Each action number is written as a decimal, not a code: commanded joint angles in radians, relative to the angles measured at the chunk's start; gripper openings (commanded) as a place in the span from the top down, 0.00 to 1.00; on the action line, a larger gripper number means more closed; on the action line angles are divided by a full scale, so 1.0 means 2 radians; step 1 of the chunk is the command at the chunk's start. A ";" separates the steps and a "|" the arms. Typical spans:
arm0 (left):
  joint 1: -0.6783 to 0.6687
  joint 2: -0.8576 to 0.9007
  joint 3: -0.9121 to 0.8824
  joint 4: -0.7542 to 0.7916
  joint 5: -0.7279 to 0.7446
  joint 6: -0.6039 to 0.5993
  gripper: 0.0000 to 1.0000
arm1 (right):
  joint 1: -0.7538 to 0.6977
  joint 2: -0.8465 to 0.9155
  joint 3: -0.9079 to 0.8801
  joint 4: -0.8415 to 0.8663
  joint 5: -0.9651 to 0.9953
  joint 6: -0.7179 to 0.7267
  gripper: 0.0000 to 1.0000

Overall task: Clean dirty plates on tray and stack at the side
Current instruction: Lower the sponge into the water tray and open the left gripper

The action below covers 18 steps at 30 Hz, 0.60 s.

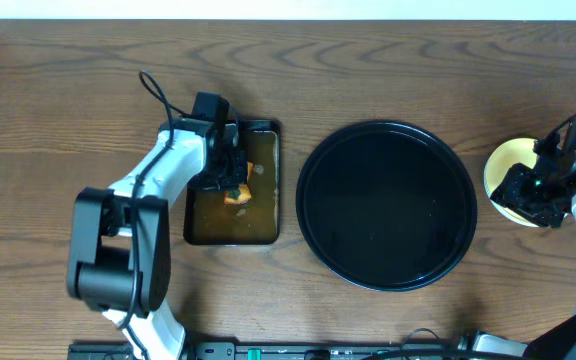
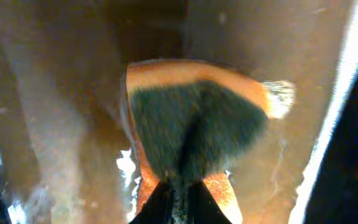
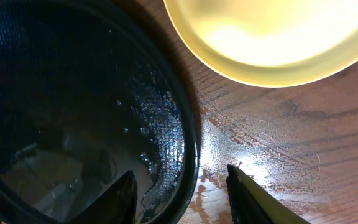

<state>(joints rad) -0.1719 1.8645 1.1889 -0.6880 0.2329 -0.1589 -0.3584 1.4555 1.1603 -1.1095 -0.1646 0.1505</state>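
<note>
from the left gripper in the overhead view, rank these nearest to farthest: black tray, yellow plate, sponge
1. sponge: pinched by the left gripper, over the pan
2. black tray: table centre, to the pan's right
3. yellow plate: far right, beyond the tray

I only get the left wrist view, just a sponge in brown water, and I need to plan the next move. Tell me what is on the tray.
Observer: Nothing. The tray holds no plate.
Operator: Locate the plates, then.
Observer: One yellow plate lies on the table, right of the tray and apart from it. I see no other.
Operator: Report the right gripper.
Observer: The right gripper is open and empty, over wet wood by the tray's rim, near the plate.
</note>
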 commanded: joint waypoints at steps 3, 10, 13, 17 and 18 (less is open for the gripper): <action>0.001 -0.088 0.003 0.002 -0.009 0.005 0.92 | 0.003 0.002 0.000 0.000 -0.002 -0.009 0.55; 0.001 -0.084 0.001 0.000 -0.025 0.004 0.92 | 0.003 0.002 0.000 -0.002 0.000 -0.011 0.55; 0.001 -0.063 -0.004 0.001 -0.025 0.004 0.92 | 0.003 0.002 0.000 -0.003 -0.001 -0.011 0.55; 0.001 -0.025 -0.005 0.000 -0.025 0.004 0.92 | 0.003 0.002 0.000 -0.002 -0.001 -0.011 0.55; 0.001 -0.016 -0.005 0.000 -0.025 0.004 0.92 | 0.003 0.002 0.000 -0.002 -0.001 -0.011 0.55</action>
<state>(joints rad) -0.1719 1.7851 1.1877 -0.6834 0.1989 -0.1589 -0.3584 1.4555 1.1603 -1.1114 -0.1646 0.1471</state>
